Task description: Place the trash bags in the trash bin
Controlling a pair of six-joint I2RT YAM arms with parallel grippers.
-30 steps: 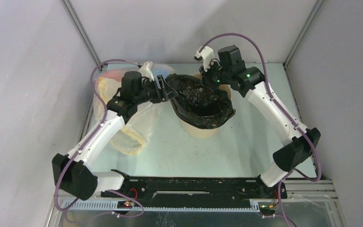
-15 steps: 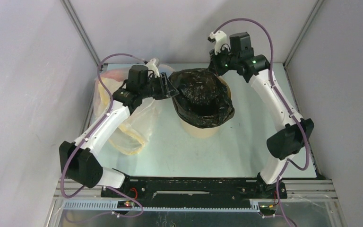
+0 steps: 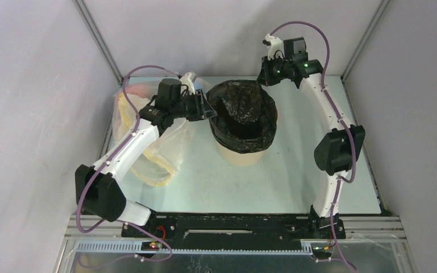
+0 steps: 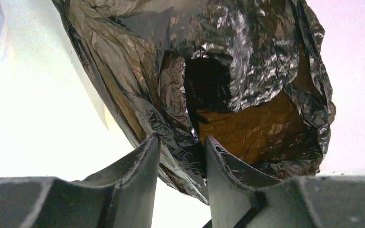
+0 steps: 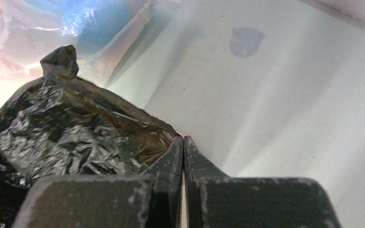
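Closing left gripper [image 4: 179, 140] on a rim fold of trash bag & right gripper [image 5: 184, 138] squeezed tight on far edge, holding it over trash bin [image 3: 242, 157], treating it as v. light, floppy, slippy, grabbing bunched rim only.

No legible text — none anywhere

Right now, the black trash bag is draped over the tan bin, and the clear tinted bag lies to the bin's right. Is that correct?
No: the clear tinted bag lies left of the tan bin, as the top external view shows. The black trash bag is draped over it.
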